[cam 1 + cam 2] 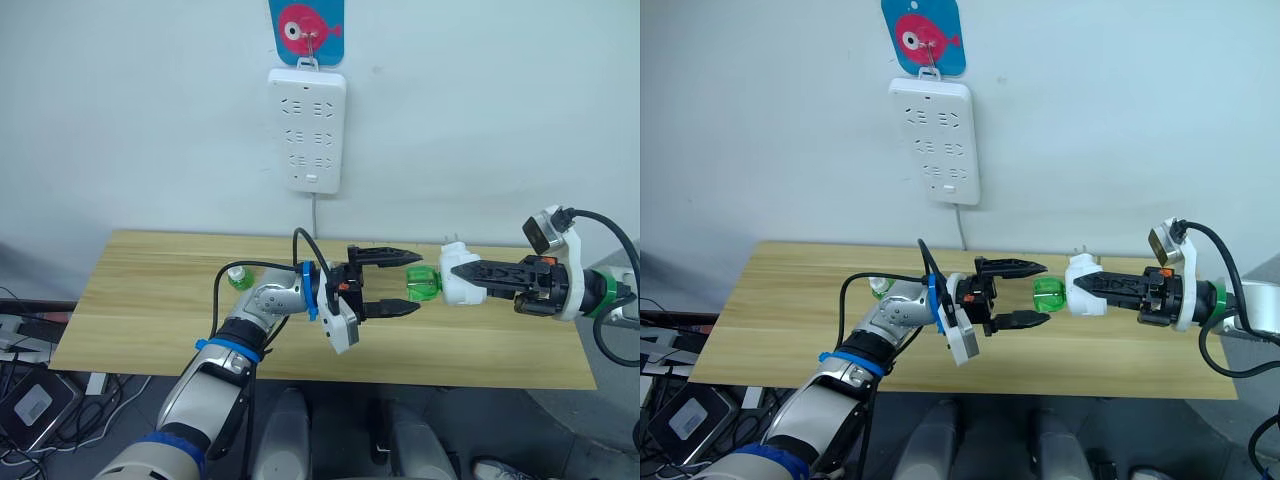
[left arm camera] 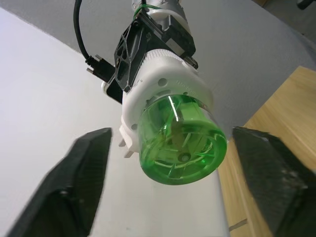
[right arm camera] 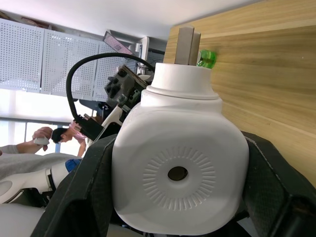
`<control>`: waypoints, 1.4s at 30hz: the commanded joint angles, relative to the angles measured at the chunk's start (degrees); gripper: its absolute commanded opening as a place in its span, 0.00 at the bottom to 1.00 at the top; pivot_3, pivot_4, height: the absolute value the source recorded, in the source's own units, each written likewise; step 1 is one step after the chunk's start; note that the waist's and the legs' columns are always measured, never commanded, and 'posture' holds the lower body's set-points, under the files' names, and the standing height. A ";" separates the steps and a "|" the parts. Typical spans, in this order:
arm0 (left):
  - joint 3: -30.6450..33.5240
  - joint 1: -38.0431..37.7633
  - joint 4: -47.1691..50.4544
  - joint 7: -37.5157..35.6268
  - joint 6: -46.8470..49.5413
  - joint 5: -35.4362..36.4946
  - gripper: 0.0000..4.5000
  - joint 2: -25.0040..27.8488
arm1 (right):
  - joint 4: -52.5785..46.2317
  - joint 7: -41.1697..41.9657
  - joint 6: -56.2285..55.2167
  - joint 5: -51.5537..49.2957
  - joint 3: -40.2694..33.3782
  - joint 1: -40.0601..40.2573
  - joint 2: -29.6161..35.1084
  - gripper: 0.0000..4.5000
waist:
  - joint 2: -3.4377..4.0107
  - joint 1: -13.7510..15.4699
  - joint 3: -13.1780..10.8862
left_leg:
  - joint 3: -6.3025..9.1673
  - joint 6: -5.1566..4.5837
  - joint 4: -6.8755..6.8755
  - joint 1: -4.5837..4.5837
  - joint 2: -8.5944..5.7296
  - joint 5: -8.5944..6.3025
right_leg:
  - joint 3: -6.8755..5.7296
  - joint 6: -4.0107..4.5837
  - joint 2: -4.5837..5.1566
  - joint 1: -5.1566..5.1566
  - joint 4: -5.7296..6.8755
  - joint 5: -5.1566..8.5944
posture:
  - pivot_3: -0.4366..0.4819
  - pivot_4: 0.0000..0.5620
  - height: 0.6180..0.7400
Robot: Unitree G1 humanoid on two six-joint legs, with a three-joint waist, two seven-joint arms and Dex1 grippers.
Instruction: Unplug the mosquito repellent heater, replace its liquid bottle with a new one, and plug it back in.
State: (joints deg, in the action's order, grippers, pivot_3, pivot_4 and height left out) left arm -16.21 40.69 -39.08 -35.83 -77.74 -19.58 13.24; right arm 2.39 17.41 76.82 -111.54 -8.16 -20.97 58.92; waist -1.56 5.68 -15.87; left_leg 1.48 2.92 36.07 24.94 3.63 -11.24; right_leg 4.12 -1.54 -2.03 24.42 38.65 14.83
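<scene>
Liquid bottle just beyond open left hand

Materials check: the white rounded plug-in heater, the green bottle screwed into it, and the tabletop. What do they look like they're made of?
White rounded plug-in heater: looks like moulded plastic, smooth satin, with fine ribs moulded around the vent hole.
Green bottle: translucent plastic, probably; glossy highlights, inner parts visible through the wall.
Tabletop: light wood or wood-look laminate; grain lines, matte. Cannot tell which.

right hand grips heater | left hand spread before bottle
</scene>
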 commanded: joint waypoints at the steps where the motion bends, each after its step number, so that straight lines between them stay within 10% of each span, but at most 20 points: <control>1: -1.40 1.16 -0.28 3.29 -0.56 -1.53 0.64 -0.05 | -2.30 1.04 0.02 -1.46 -1.78 -0.46 -0.16 0.67 | 0.00 0.00 0.00 | 0.00 0.00 0.00 0.00 0.00 0.00 | 0.00 0.00 0.00 0.00 0.02 0.00 | 0.69 0.47 1.00; 4: -2.40 1.84 -0.77 5.27 -0.43 -2.59 0.50 0.19 | -2.56 1.32 0.18 -1.46 -1.71 -0.61 -0.21 0.67 | 0.00 -0.04 0.00 | 0.00 0.00 0.01 -0.02 0.00 0.00 | 0.01 -0.03 0.00 0.00 0.04 0.02 | 0.69 0.48 1.00; 12: -8.60 2.11 -0.94 4.44 2.62 6.55 0.50 0.98 | -2.89 1.98 0.55 -1.46 -1.72 -0.50 0.39 0.67 | 0.00 -0.07 0.00 | 0.00 0.00 0.01 -0.03 0.00 0.00 | 0.00 0.00 0.00 -0.01 0.08 0.00 | 0.68 0.48 1.00; 16: -12.70 -6.43 25.27 -16.27 53.15 51.02 0.50 1.73 | -5.41 3.12 1.54 -1.46 -1.58 1.94 3.69 0.67 | 0.05 -1.00 -0.01 | -0.02 0.00 -0.02 -0.02 -0.04 0.00 | 0.01 0.09 0.09 -0.02 0.13 -0.05 | 0.68 0.49 1.00; 21: -8.53 -5.00 38.82 -15.95 96.21 74.08 0.50 6.98 | -5.72 4.26 1.39 -1.45 -2.05 4.25 7.35 0.67 | 0.07 -1.79 -0.07 | 0.41 0.00 0.03 -0.10 -0.04 0.01 | -0.19 -0.18 -0.03 -0.10 0.32 0.17 | 0.69 0.49 1.00; 28: 1.51 2.28 24.83 -6.03 145.17 106.65 0.50 7.58 | -7.62 4.82 -0.45 -1.45 -0.72 4.06 8.23 0.67 | 0.01 -3.59 -0.12 | 0.55 -0.05 0.11 -0.10 -0.07 0.03 | -0.29 -0.18 -0.08 -0.17 0.31 0.19 | 0.69 0.49 1.00; 42: 10.25 0.14 18.86 -6.66 160.91 101.50 0.50 5.21 | -5.18 5.40 -1.78 -1.46 -1.26 3.69 9.23 0.67 | -0.03 -4.23 -0.21 | 0.56 -0.04 0.06 -0.05 -0.12 0.04 | -0.30 -0.17 -0.04 -0.14 0.24 0.21 | 0.67 0.50 1.00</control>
State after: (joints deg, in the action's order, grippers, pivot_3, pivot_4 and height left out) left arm -9.59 41.97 -20.77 -41.15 82.05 82.89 16.52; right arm -4.82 22.79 74.53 -113.34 -7.42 -17.26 66.25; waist -1.59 1.45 -16.09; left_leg 2.04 2.88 36.13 24.88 3.51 -11.21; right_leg 3.83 -1.70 -2.07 24.29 38.89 15.04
